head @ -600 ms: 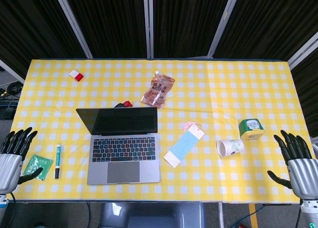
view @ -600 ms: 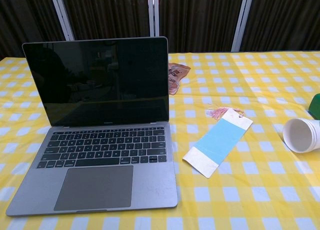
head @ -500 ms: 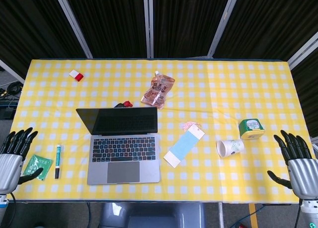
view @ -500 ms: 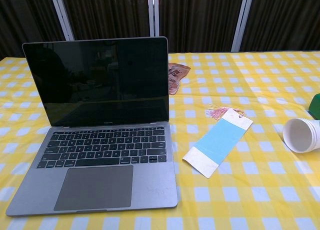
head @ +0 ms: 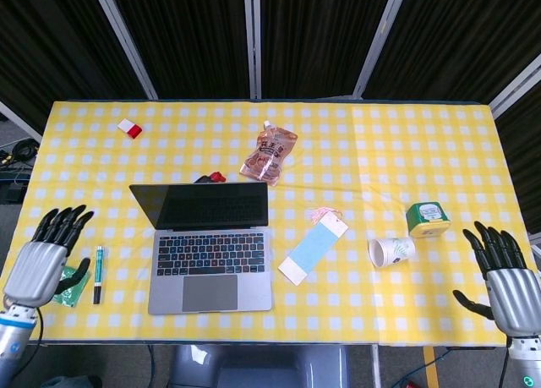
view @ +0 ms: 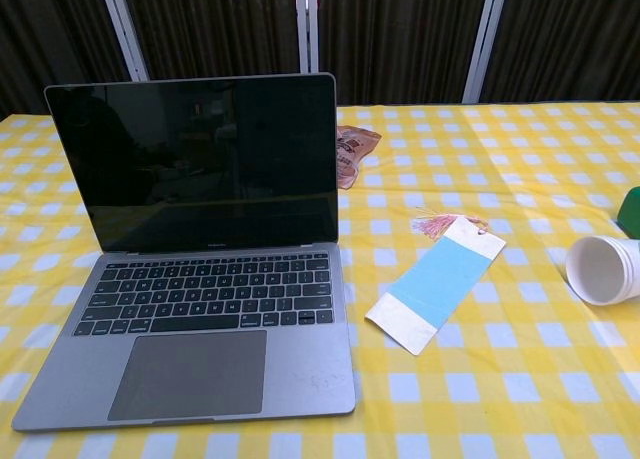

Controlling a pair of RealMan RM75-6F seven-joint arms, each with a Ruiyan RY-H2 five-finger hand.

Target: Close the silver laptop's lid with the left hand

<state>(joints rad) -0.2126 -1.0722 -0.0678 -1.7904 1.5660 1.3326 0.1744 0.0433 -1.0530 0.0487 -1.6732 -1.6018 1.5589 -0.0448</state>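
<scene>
- Yellow checked tablecloth (head: 380, 151) covers the table; the silver laptop (head: 207, 244) sits near-left, lid up.
- Left hand (head: 42, 257) hovers left of the laptop, fingers spread, holding nothing.
- Right hand (head: 503, 278) hangs far right, also spread and empty.

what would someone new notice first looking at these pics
The open silver laptop with its dark screen sits left of centre on the yellow checked tablecloth. The two metal hands frame the scene: the left hand over the table's left edge by a green pen, the right hand at the right edge near a tipped paper cup.
</scene>
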